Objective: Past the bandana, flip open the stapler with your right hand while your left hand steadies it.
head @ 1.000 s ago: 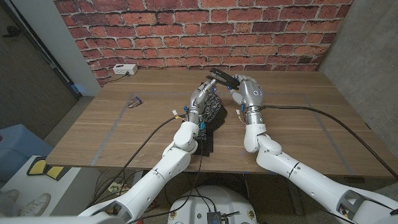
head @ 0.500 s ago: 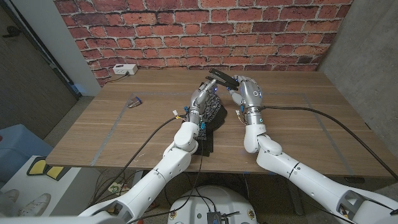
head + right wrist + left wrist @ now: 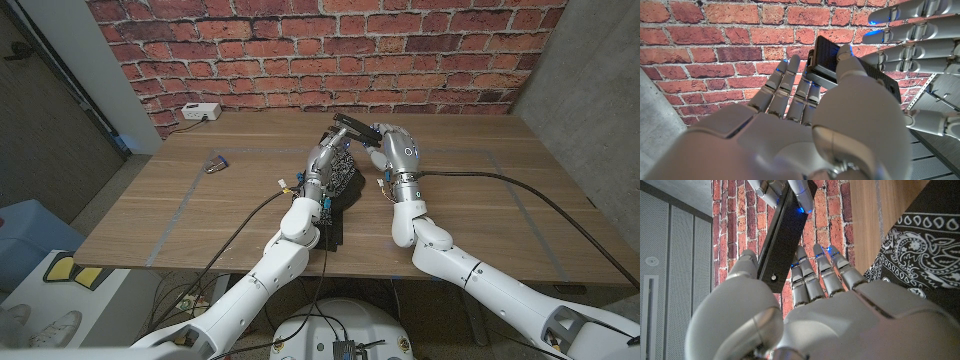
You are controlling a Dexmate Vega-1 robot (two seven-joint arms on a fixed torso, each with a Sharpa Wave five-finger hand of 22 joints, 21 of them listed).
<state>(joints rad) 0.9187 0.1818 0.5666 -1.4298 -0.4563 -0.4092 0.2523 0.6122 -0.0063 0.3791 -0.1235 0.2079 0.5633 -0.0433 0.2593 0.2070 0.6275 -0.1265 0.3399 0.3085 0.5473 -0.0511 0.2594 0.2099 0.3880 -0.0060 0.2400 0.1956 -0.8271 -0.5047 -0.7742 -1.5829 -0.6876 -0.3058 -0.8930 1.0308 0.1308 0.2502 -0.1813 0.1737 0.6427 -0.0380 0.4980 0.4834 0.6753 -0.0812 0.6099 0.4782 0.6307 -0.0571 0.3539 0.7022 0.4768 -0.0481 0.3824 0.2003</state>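
Toward the far edge of the desk [image 3: 470, 215], about midway along it, the black stapler [image 3: 352, 124] is lifted off the wood, held between the two hands just past the paisley bandana [image 3: 343, 176]. The left hand [image 3: 326, 152] reaches over the bandana and clamps the stapler's near end between thumb and fingers; the left wrist view shows the dark bar running up out of that grip, so this hand is evidently the brace that keeps the body from twisting. The right hand [image 3: 398, 145] comes in from the other side with its fingers closed on the stapler's far end, thumb pressed against the ribbed end face in the right wrist view (a hold that suits prying the top arm away from the base). Whether the hinge has begun to part cannot be told from these views. Off toward the desk's left edge lies a small blue-and-dark object [image 3: 215, 165], and a white power strip [image 3: 200, 112] sits at the far left corner.
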